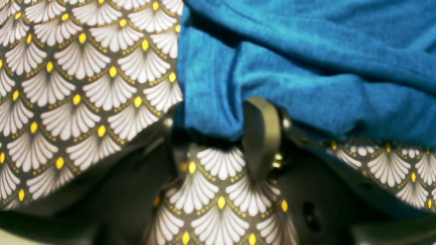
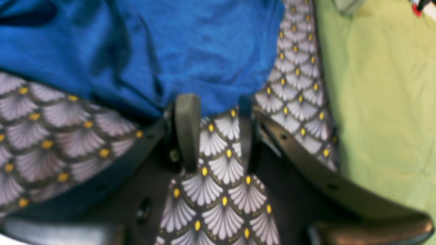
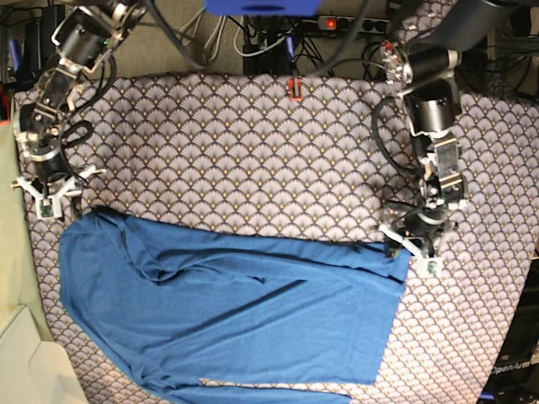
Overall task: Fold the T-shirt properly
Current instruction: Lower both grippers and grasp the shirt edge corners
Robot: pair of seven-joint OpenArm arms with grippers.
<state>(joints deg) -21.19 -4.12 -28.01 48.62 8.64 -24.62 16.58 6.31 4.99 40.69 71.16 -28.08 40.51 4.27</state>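
Note:
The blue T-shirt (image 3: 227,311) lies spread and wrinkled across the near half of the patterned tablecloth (image 3: 236,160). My left gripper (image 3: 410,246) is at the shirt's far right corner. In the left wrist view its jaws stand apart (image 1: 214,109), with the shirt's edge (image 1: 306,68) bunched between them and pressed against the olive finger (image 1: 260,136). My right gripper (image 3: 49,202) is just off the shirt's far left corner. In the right wrist view it is open (image 2: 216,100), well above the cloth, and the shirt's edge (image 2: 170,44) reaches its fingertips.
A green cloth (image 2: 374,102) borders the table beside the right gripper, at the left edge of the base view (image 3: 8,252). A white object (image 3: 25,362) sits at the near left corner. A small red item (image 3: 294,87) and cables lie at the table's back edge.

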